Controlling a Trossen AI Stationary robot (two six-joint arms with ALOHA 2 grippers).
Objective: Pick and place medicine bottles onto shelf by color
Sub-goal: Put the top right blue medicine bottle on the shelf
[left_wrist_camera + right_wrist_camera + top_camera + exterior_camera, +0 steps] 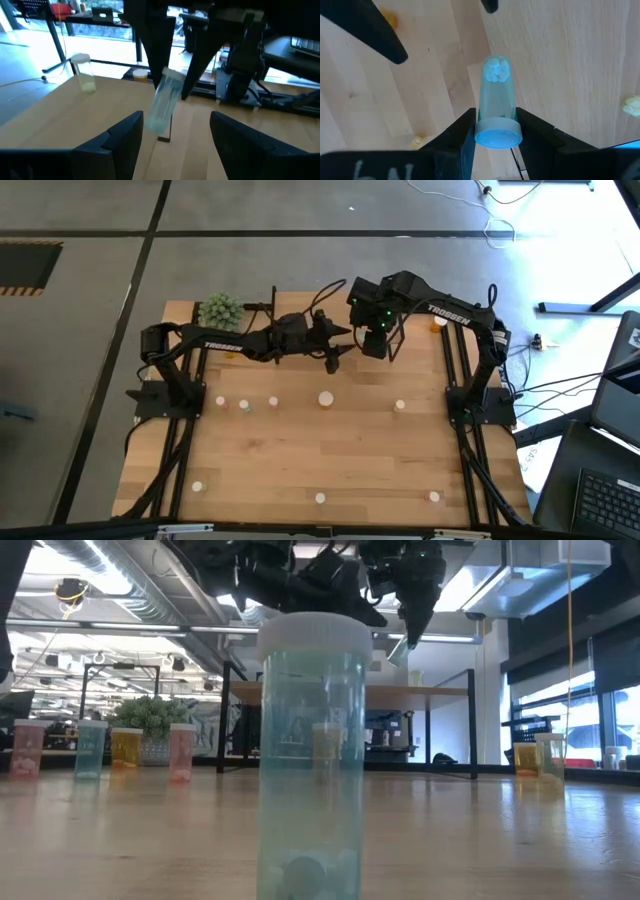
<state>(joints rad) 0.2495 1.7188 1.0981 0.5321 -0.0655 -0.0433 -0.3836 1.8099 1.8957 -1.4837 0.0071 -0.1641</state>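
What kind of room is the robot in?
Probably an office or lab workshop. Bare ducts run under the ceiling, desks with computers stand behind the table, and a laptop sits beside it.

A pale blue bottle (495, 107) with a white cap hangs cap-up above the shelf (470, 82) – white tablets in its bottom. Other bottles (326, 398) stand upright on the table – toward 6 o'clock of it.
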